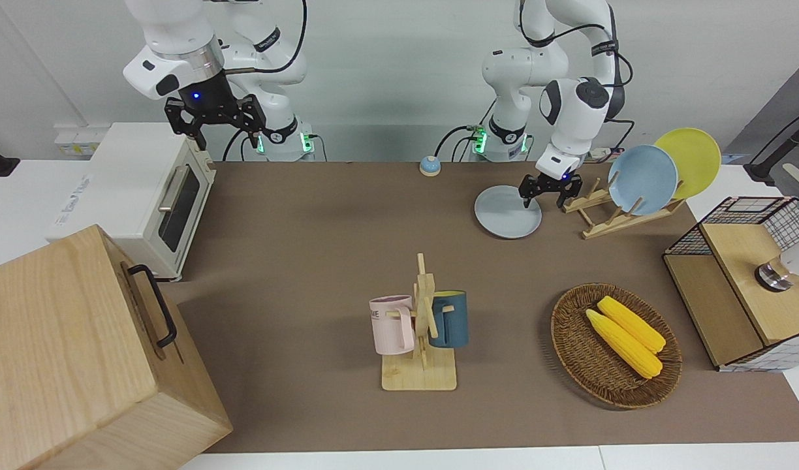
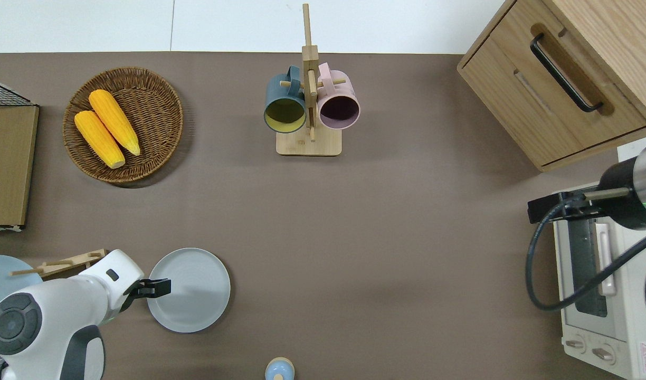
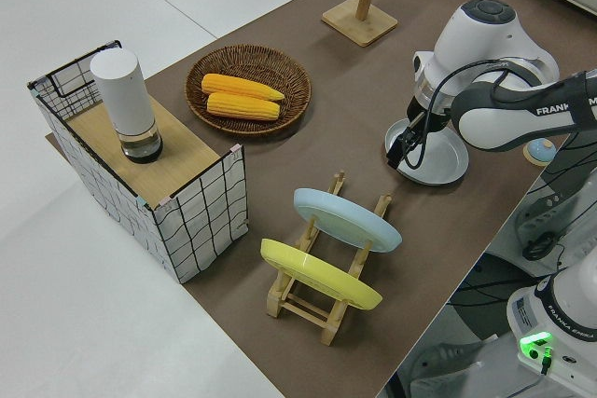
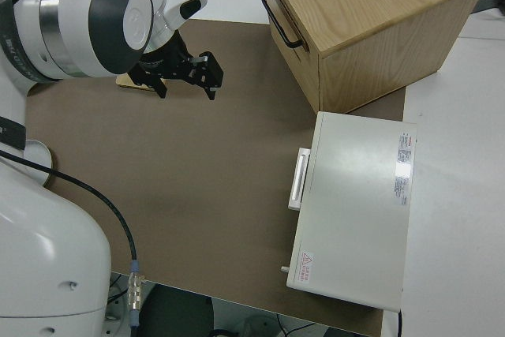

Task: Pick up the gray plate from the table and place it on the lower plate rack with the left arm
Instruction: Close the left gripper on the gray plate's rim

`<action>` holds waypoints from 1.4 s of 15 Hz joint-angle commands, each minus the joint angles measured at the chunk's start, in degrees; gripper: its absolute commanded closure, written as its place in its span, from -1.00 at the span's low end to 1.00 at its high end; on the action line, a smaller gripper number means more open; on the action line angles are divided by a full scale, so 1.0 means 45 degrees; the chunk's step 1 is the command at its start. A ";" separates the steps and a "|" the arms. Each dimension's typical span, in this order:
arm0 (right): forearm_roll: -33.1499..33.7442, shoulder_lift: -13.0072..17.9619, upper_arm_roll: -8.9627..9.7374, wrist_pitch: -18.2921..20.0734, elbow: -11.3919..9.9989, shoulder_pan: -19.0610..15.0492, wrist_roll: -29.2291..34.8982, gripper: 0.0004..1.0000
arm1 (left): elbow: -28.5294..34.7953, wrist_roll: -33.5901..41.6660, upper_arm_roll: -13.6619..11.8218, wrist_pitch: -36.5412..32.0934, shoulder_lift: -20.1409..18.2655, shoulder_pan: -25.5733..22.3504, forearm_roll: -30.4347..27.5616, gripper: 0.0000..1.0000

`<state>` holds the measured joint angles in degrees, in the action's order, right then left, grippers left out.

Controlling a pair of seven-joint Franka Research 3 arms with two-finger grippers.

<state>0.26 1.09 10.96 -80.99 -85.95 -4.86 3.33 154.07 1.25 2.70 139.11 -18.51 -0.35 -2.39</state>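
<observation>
Gray plate [image 2: 191,290] flat on brown table [image 2: 407,237]; left gripper [image 2: 157,287] over rim.

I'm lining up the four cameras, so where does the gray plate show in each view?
Front view: the gray plate lies flat on the table, upper middle, beside the plate rack.
Overhead view: lower part, toward the left arm's end, under the left gripper.
Left side view: right of middle, partly hidden by the left arm.
Right side view: at the left edge, mostly hidden by the right arm.
Shared landmark in the first three: the plate rack, which stands beside the plate.

Gray plate [image 3: 446,157] partly behind left arm [image 3: 494,90]
</observation>
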 commanded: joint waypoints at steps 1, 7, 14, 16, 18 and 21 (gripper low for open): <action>-0.0076 0.0031 0.0084 0.0185 0.0077 -0.0091 -0.0018 -0.98 | 0.0275 -0.0122 -0.0092 0.0823 0.0439 0.0427 -0.0113 -0.97; -0.0076 0.0031 0.0065 0.0185 0.0077 -0.0091 0.0001 -0.98 | 0.0392 -0.0122 -0.0092 0.1468 0.0986 0.0487 -0.0113 -0.97; -0.0076 0.0031 0.0065 0.0185 0.0077 -0.0091 -0.0018 -0.98 | 0.0451 -0.0122 -0.0092 0.1664 0.1183 0.0506 -0.0113 -0.88; -0.0076 0.0031 0.0065 0.0185 0.0077 -0.0091 0.0001 -0.98 | 0.0451 -0.0122 -0.0092 0.1665 0.1241 0.0506 -0.0113 -0.77; -0.0076 0.0031 0.0085 0.0185 0.0077 -0.0091 0.0001 -0.97 | 0.0451 -0.0122 -0.0092 0.1665 0.1280 0.0506 -0.0113 -0.55; -0.0076 0.0031 0.0085 0.0185 0.0077 -0.0091 -0.0018 -0.97 | 0.0451 -0.0122 -0.0092 0.1684 0.1358 0.0506 -0.0113 -0.30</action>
<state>0.26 1.09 10.96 -80.99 -85.95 -4.86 3.33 155.07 1.20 2.73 144.94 -12.69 1.07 -2.39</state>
